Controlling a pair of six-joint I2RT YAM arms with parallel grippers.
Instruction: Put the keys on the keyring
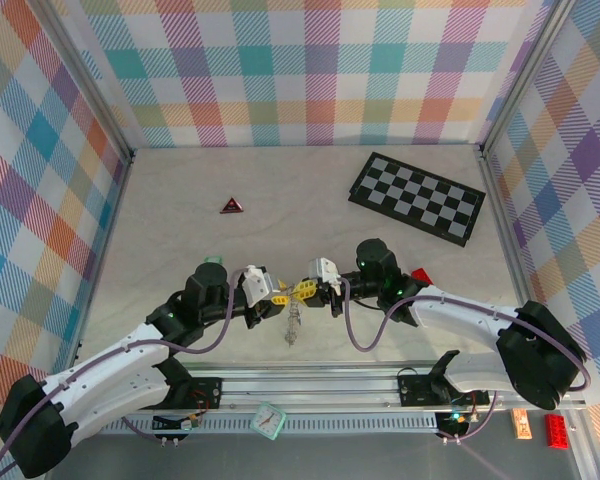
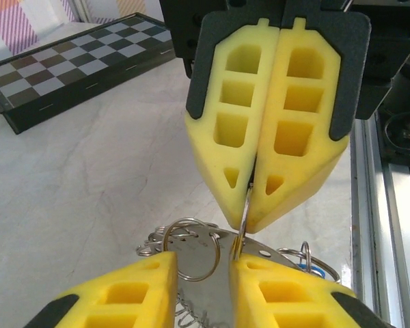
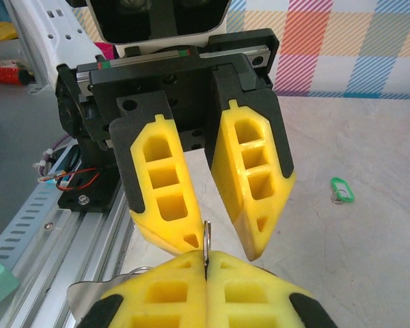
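Note:
My two grippers meet tip to tip above the near middle of the table. The right gripper is shut on the rim of a thin metal keyring, held edge-on. The left gripper faces it with its jaws apart; one yellow fingertip lies against the ring. Between the left jaws shows a flat silvery plate, with further wire rings looped around it. The bunch of keys hangs below the grippers.
A chequered board lies at the back right. A small red-and-black triangle sits at the back left. A green tag lies on the table. The aluminium rail runs along the near edge.

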